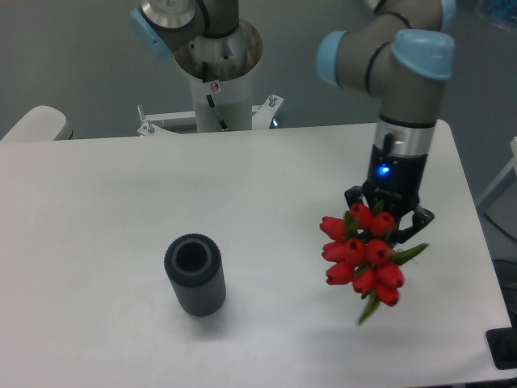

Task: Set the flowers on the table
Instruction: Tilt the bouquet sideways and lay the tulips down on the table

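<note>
So only one view to go on, the fixed camera looking down at the white table [97, 210] from the front. The arm came in from the top right, grey tube sections with light blue joint caps, and pointed down at a clear tilt. Its gripper [386, 220] was dark with a small blue light glowing on the body just above it.

The flowers [361, 257] hung right under the gripper, red tulip heads bunched together facing the camera, with a green leaf poking out to the right and another bit of green pointing down at the bottom. The jaws were closed around the bunch, gripping it somewhere behind the blooms, though the exact contact spot was hidden by the flower heads. The bouquet looked to be off the table, with a faint shadow on the surface below it.

Using the vase [194, 274] as the landmark: it stood upright, dark grey and ribbed, open mouth showing. The flowers were well to the right of it and not touching it. The robot's white base column [216, 89] sat behind the vase, at the far edge of the table.
</note>
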Available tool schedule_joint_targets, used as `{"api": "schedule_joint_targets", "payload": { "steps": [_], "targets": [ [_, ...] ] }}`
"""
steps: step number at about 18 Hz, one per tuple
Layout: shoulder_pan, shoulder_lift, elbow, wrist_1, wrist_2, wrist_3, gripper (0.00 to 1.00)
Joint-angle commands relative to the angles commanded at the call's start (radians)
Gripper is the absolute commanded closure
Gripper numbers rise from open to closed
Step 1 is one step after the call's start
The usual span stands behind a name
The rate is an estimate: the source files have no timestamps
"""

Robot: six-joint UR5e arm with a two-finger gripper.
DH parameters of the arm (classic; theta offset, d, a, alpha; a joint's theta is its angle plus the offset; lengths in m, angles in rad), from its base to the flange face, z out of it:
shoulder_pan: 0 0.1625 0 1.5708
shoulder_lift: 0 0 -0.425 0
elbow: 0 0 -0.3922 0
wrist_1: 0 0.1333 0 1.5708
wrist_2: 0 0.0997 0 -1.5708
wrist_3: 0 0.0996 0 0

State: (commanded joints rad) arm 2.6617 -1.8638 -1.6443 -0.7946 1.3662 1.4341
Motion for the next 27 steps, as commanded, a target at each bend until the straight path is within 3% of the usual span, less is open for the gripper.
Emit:
{"api": "schedule_joint_targets", "payload": {
  "steps": [10, 16, 27],
  "targets": [
    [-0.111, -0.014, -0.101, 0.009, 0.299, 0.003, 0.74],
    [-0.150, -0.064, -0.126, 0.014, 0.461, -0.006, 0.74],
    [-0.163, -0.144, -0.106, 0.014, 0.481, -0.007, 0.74]
  ]
}}
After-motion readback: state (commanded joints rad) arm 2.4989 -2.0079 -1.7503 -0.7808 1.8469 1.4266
